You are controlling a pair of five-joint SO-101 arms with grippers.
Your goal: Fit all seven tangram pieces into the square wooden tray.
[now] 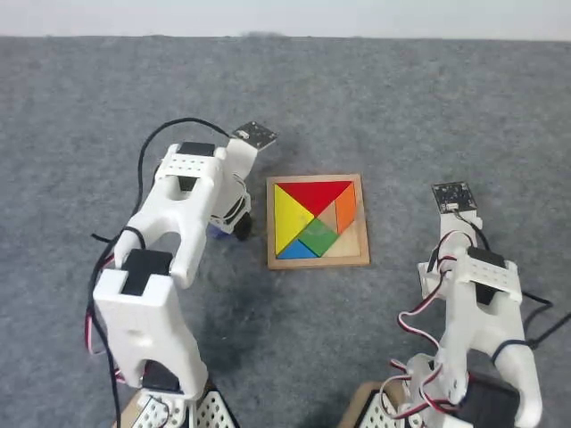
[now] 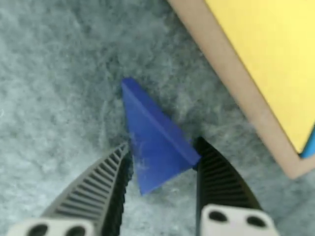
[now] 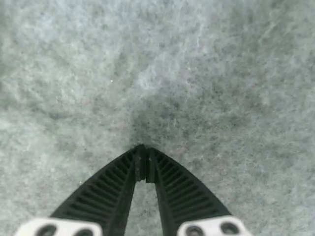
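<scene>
Tray (image 1: 317, 262) looks nearly full, just beyond the left claw (image 2: 162, 147), which straddles the blue triangle (image 2: 150, 128), seemingly the last; right claw (image 3: 146, 152) clenched, empty.

Bright diffuse light; soft shadow beside left arm (image 1: 178, 214).

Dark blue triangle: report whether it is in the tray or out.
Out: the dark blue triangle lies on the grey mat beside the tray rim, inside the left gripper.
</scene>
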